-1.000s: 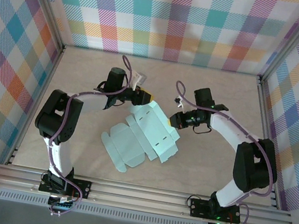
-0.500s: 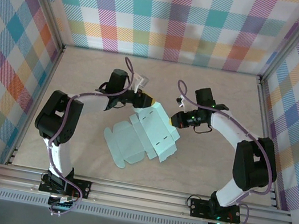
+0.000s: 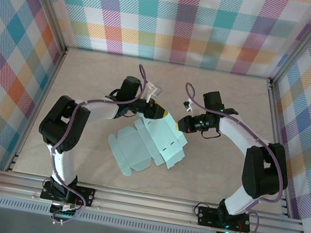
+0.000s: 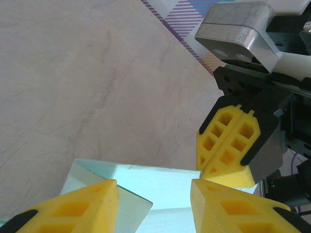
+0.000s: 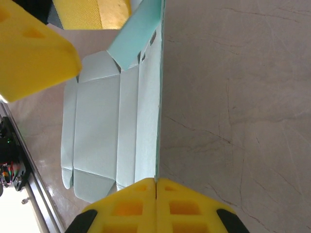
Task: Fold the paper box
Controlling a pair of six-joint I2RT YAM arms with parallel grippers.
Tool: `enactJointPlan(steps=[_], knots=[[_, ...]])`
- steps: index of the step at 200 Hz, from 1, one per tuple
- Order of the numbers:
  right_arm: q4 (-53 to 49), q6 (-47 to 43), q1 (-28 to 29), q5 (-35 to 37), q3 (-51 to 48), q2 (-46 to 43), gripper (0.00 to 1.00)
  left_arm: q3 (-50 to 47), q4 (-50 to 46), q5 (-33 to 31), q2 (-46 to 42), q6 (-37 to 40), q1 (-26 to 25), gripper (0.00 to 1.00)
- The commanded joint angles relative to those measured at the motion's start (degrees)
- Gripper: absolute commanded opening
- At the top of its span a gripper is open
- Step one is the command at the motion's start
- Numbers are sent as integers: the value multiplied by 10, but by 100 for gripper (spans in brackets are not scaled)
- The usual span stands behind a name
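The paper box (image 3: pixel 150 141) is a pale mint-blue die-cut blank, partly folded, lying mid-table with its far-right panel lifted. My right gripper (image 3: pixel 181 121) is shut on that panel's edge; in the right wrist view its fingers (image 5: pixel 155 183) pinch the thin card (image 5: pixel 99 126), which stands on edge. My left gripper (image 3: pixel 157 111) is open at the blank's far corner, close to the right gripper. In the left wrist view its fingers (image 4: pixel 153 194) straddle the raised card (image 4: pixel 160 182), and the right gripper's shut yellow fingertips (image 4: pixel 231 148) sit just beyond.
The marble-look tabletop (image 3: pixel 89 81) is walled by checked panels on three sides. An aluminium rail (image 3: pixel 146 202) with both arm bases runs along the near edge. The two grippers are almost touching.
My left gripper has moved right along the blank's far edge, closing in on the right gripper. The right gripper has kept its hold, and the lifted panel has shifted slightly.
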Motion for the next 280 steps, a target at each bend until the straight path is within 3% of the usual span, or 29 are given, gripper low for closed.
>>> enactJointPlan(steps=[1, 100, 169, 213, 280], knots=[[15, 0, -1, -40, 17, 5, 0, 11, 15, -16, 20, -23, -10, 46], [47, 13, 27, -60, 1, -2, 0, 34, 108, -63, 75, -131, -39, 46], [27, 13, 37, 75, 8, 2, 0, 14, 158, -71, 77, -178, -46, 46], [24, 2, 27, 114, -7, -10, 0, -17, 162, -108, 29, -172, -24, 47], [24, -26, 18, 169, -20, -26, 0, -124, 129, -183, -104, -137, 42, 65]])
